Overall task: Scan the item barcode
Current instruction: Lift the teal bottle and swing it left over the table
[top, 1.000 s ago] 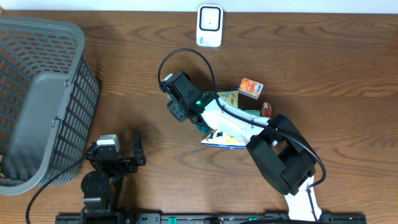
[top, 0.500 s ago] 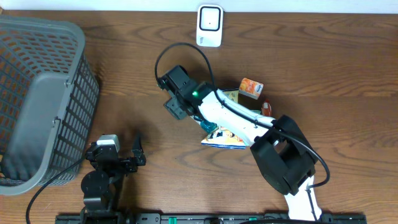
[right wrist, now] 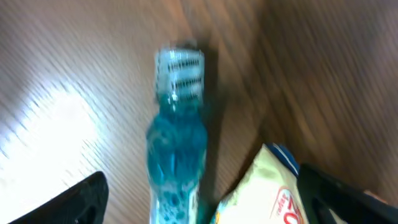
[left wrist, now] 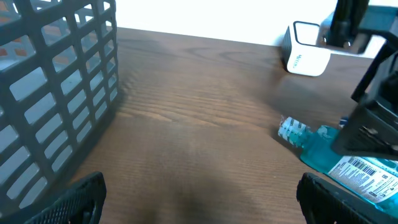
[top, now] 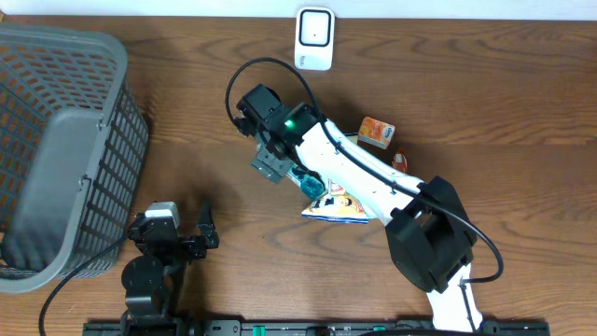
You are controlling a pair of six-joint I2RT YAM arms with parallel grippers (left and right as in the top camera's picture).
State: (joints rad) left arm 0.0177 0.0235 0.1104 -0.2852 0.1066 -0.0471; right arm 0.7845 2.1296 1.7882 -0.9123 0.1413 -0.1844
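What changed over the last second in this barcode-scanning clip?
The right gripper opened wide and rose higher above the table, leaving the blue bottle lying free beside the snack pouch. The left gripper stayed open and parked by the basket; the scanner and orange box did not move.

Right wrist view blurred. Translucent blue plastic bottle with ribbed clear cap point(right wrist: 176, 149) runs off the bottom edge, label unreadable. Overhead: bottle mostly under the white right arm point(top: 350, 168); yellow-and-white snack bag point(top: 338, 209) partly covered. Grey mesh plastic basket point(top: 56, 140) cropped at the left edge of the brown wooden worktop point(top: 187, 93).
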